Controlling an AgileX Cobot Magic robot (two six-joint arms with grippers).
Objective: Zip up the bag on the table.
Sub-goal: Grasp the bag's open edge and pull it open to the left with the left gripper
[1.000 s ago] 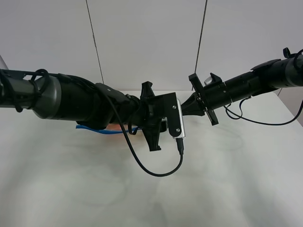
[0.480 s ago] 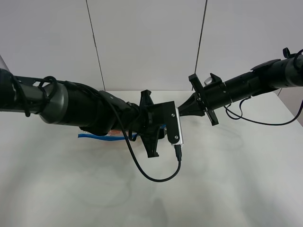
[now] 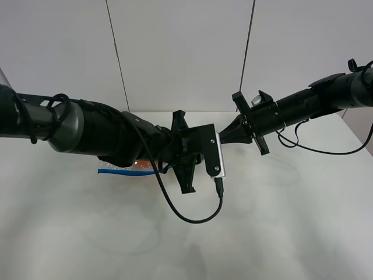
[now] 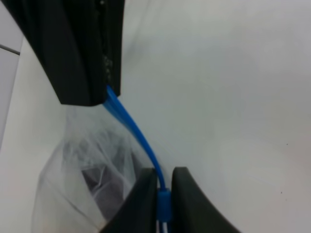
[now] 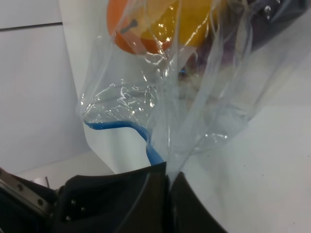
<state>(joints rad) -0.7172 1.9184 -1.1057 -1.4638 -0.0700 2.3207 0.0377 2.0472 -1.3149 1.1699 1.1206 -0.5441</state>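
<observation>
I count one bag (image 5: 146, 97) and one table (image 3: 280, 221). The bag has one blue zip strip (image 4: 136, 133). Through its clear plastic I can count three things: one orange item (image 5: 126, 29), one yellow item (image 5: 189, 24) and one dark item (image 4: 104, 179). My arms are two, so my claws are two as well: one left gripper (image 4: 164, 178) and one right gripper (image 5: 167, 177).

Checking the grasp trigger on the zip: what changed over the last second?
The left arm dropped lower over the table, then settled, and the left gripper closed on the blue zip strip of the bag. The strip sits slightly lower in the high view. The right arm did not move; the right gripper stays shut on the bag's edge.
</observation>
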